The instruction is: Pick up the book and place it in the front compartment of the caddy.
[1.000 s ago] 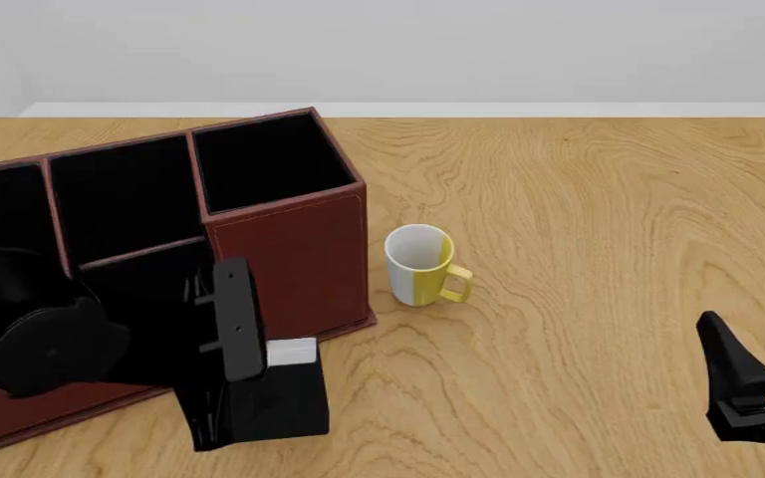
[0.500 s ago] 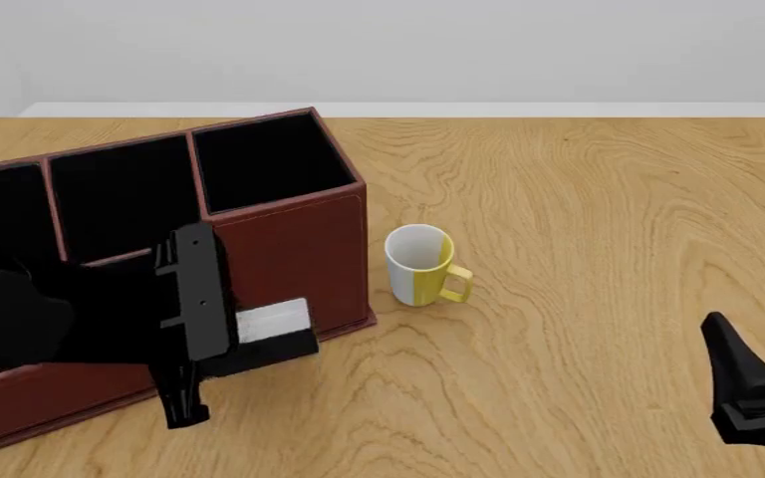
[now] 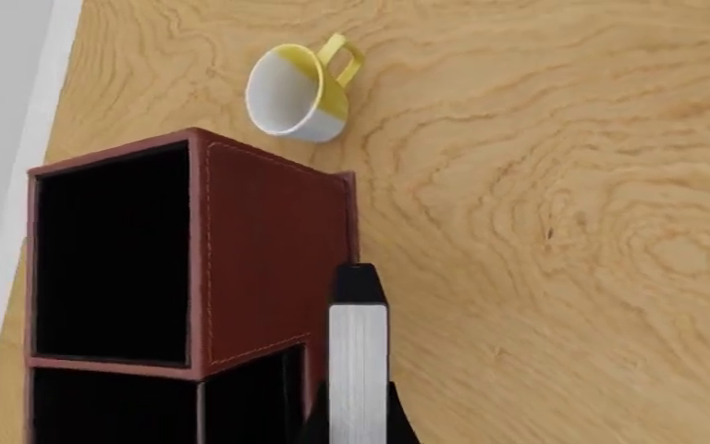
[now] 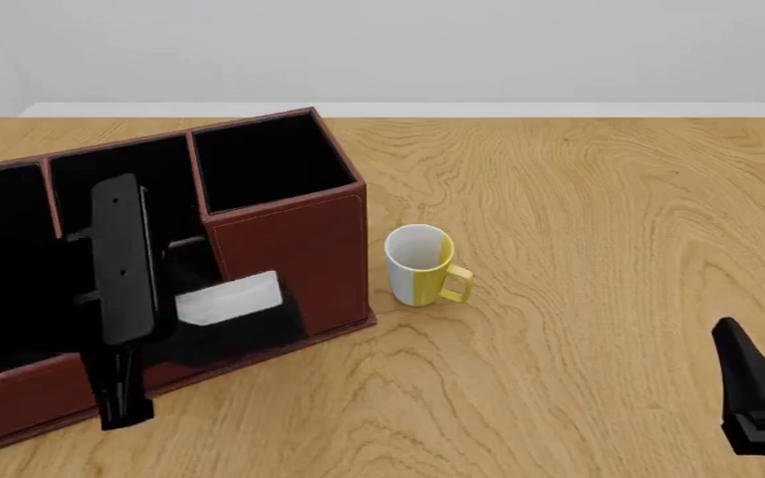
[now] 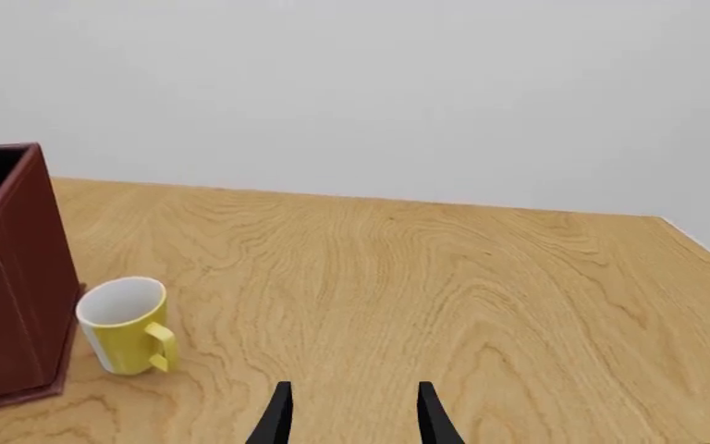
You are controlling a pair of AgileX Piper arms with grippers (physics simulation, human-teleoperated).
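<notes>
The right gripper (image 5: 348,416) waits low with its jaws apart and empty, well apart from the work. The left gripper (image 4: 124,329) is clenched on the book (image 4: 230,299), lifted just in front of the low front wall of the caddy (image 4: 296,249), probably to lower it into the front compartment (image 4: 156,289). The mug (image 4: 422,264) stands just beside the caddy, not in the way.

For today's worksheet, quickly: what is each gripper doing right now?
Left gripper: shut on the book, lifted just in front of the caddy.
Right gripper: open, holding nothing.
</notes>
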